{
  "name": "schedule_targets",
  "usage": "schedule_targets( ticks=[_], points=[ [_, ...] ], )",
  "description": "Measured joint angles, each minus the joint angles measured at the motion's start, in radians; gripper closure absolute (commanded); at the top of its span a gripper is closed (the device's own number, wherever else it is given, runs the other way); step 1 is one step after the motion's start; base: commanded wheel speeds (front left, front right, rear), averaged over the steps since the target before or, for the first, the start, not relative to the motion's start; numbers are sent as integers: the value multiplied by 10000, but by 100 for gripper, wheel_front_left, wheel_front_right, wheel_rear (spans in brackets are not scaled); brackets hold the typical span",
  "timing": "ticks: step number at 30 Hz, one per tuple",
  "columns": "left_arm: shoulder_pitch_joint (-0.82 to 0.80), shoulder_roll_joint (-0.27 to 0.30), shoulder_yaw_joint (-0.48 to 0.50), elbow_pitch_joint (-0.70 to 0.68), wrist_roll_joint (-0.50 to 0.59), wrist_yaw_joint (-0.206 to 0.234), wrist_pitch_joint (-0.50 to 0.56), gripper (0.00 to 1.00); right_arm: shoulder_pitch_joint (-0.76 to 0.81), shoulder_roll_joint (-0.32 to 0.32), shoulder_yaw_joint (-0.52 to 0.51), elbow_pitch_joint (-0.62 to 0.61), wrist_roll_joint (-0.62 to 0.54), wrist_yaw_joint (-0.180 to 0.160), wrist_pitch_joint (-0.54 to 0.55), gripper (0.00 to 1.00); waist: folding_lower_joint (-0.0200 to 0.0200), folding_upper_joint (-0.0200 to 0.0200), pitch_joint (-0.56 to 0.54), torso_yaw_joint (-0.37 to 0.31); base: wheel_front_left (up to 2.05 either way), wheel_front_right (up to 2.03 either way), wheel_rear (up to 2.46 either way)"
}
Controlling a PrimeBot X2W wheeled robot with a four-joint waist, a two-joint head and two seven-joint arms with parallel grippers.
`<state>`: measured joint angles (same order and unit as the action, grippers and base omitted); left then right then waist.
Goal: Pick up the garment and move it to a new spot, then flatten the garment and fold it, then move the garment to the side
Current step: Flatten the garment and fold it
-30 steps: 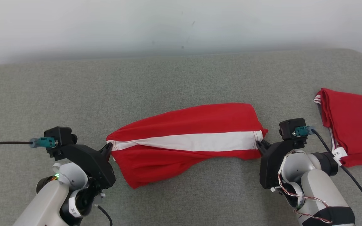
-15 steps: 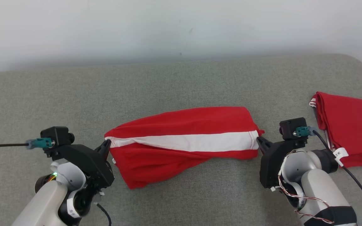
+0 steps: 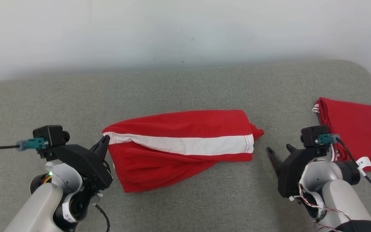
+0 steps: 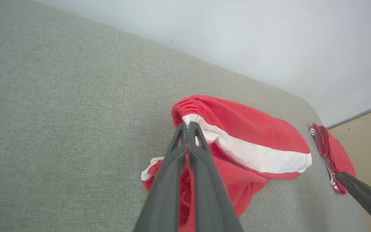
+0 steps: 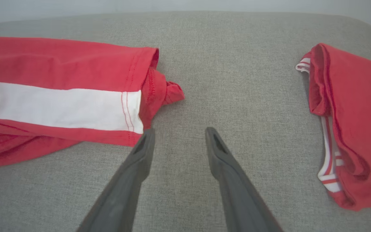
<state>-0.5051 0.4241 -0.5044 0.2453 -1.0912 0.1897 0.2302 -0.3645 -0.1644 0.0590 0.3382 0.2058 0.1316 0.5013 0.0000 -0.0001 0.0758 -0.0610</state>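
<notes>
Head view's right edge crops the folded red cloth point(image 3: 361, 129).

The garment point(image 3: 179, 145) is seen as soft, matt red cloth with a white band and stitched hems. The cushion point(image 3: 185, 87) is covered in coarse grey woven fabric. The fingers point(image 5: 124, 187) of the right gripper point(image 5: 179, 131) are formed in dark matt plastic. The right forearm shell point(image 3: 337, 196) is finished smooth, pale and slightly glossy.
</notes>
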Motion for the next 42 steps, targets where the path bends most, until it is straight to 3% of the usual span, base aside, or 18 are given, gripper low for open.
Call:
schedule_targets(
  ticks=[8,9,10,11,14,18,29,31,32,38,42],
  points=[
    [17,-8,-88,98,125,52,0,100,-486,217,752,727,203,2,-802,0,1,0,537,52,0,0,0],
    [-38,-12,-96,115,157,50,-2,100,-640,222,849,857,203,2,-897,3,0,0,602,68,0,0,0],
    [-102,-13,-100,134,163,44,-2,100,-769,226,936,988,198,2,-986,13,1,0,657,86,0,0,0],
    [-142,-15,-105,155,163,38,0,100,-884,234,988,1139,182,2,-1074,14,1,0,702,107,0,0,0],
    [-221,-63,-144,257,165,25,2,100,-1185,238,1118,1735,134,2,-1260,53,1,1,783,215,0,0,0],
    [-296,-82,-165,313,171,-38,2,100,-1325,282,1264,2128,150,2,-1423,64,1,0,760,248,0,0,0],
    [-295,-67,-140,324,176,-2,-25,100,-1701,240,1452,2790,228,2,-1825,71,1,1,769,190,0,0,0],
    [-295,-69,-144,324,176,-2,-44,100,-1732,240,1524,2905,228,2,-1858,83,1,0,779,199,0,0,0],
    [-295,-69,-146,324,176,-4,-46,100,-1733,236,1561,2949,228,2,-1871,99,1,1,781,204,0,0,0],
    [-295,-69,-107,265,176,-67,-221,100,-1803,173,1682,2895,380,2,-2142,100,1,2,722,223,0,0,0],
    [-304,-134,221,-33,-46,-332,-548,100,-1788,75,1486,2199,884,2,-2431,100,1,2,628,197,0,0,0]
  ],
)
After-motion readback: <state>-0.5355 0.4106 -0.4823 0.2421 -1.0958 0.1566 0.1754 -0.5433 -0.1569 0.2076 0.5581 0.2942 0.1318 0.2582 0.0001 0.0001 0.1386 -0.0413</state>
